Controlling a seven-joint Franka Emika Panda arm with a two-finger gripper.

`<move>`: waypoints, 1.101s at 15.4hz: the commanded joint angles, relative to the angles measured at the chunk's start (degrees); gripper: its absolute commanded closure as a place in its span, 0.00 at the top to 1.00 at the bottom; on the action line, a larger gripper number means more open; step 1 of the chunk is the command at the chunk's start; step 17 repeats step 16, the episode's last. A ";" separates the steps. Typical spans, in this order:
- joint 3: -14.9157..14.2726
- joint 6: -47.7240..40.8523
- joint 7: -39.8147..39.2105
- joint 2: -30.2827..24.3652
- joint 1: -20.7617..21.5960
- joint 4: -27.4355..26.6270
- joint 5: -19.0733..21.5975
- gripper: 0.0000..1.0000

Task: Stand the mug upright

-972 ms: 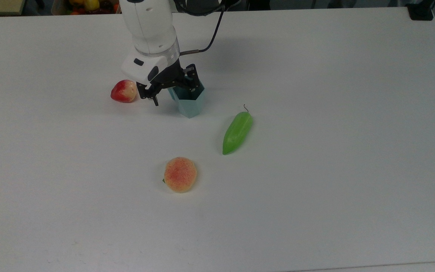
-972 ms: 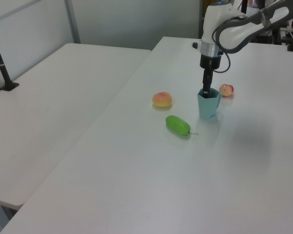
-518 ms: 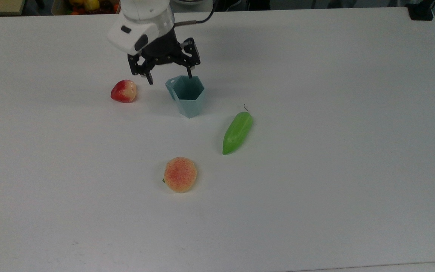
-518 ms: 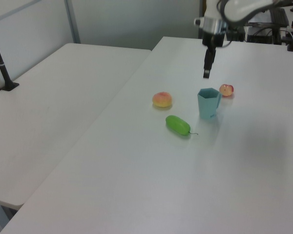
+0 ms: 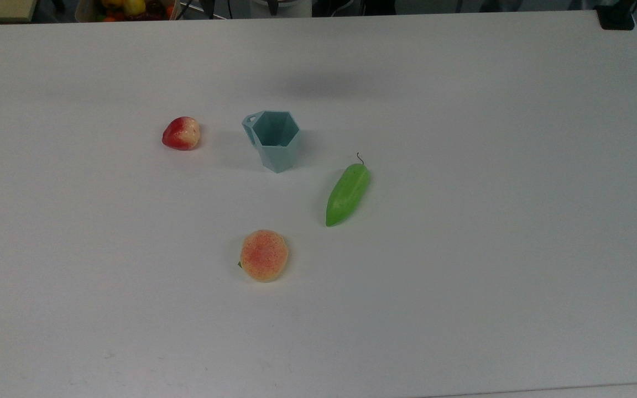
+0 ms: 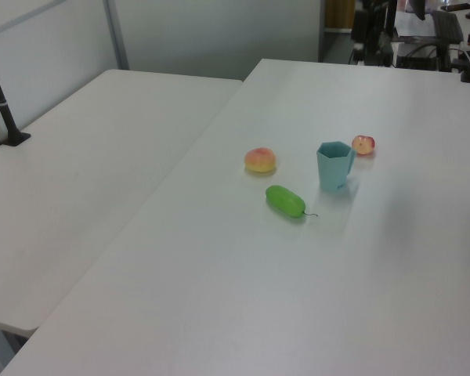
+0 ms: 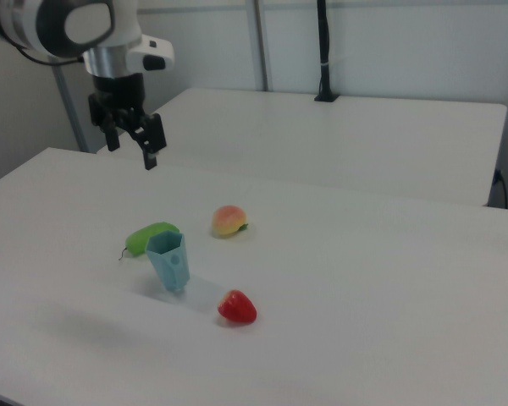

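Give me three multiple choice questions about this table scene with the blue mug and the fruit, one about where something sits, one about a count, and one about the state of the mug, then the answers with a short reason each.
1. In the top view, what lies to the left of the mug?
A. the green vegetable
B. the red strawberry
C. the peach

2. How many fruit or vegetable pieces lie on the table?
A. two
B. three
C. five

3. How is the mug standing?
A. upright, opening up, free of the gripper
B. on its side
C. upside down

Answers:
1. B: the strawberry sits at the top view's left of the mug; the green vegetable is at its right and the peach below.
2. B: strawberry, peach and green vegetable.
3. A: its hexagonal rim faces up, and the gripper hangs high above the table, jaws open.
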 commanded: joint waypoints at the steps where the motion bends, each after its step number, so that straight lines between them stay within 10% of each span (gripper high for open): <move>1: 8.85 -2.69 5.40 -2.73 -7.23 0.53 -0.07 1.00; 17: 11.43 5.22 -1.72 -2.12 -8.31 -0.79 -4.38 1.00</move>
